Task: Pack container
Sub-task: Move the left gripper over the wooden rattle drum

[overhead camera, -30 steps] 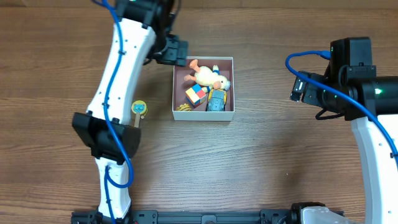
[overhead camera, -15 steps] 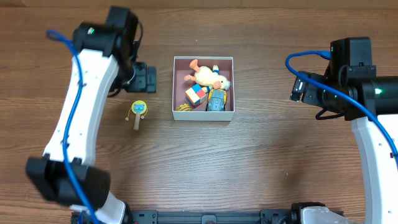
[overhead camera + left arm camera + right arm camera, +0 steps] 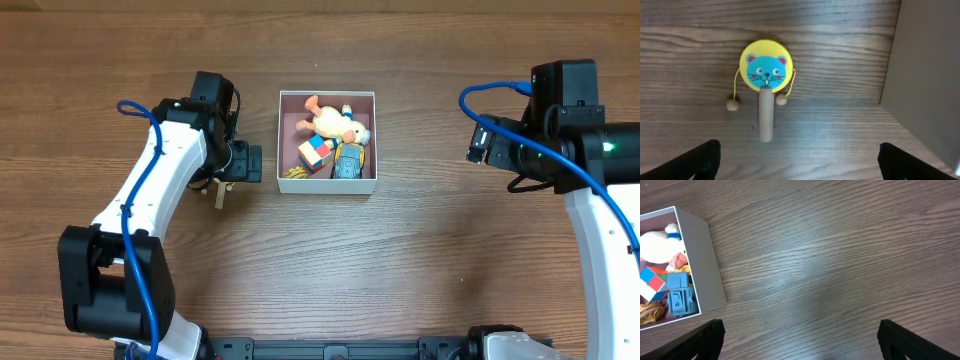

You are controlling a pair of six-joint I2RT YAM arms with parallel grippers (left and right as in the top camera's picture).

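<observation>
The container (image 3: 330,186), a white-walled square box with a pink inside, sits at the table's middle back. It holds a plush duck (image 3: 335,122), a coloured cube (image 3: 315,153), a blue toy (image 3: 348,161) and a brown item (image 3: 292,174). A rattle drum (image 3: 766,74) with a yellow disc, blue cat face and wooden handle lies on the table left of the box. Only its handle (image 3: 219,197) shows overhead. My left gripper (image 3: 800,152) is open and empty just above it. My right gripper (image 3: 800,330) is open and empty over bare wood right of the container (image 3: 710,275).
The container's outer wall (image 3: 927,80) stands close to the right of the rattle drum. The left arm (image 3: 160,190) reaches over the table's left side. The right arm (image 3: 560,140) stays at the right side.
My left arm has swung from the container's back-left corner down and to the left, and now hovers over the rattle drum. The right arm has not moved.
</observation>
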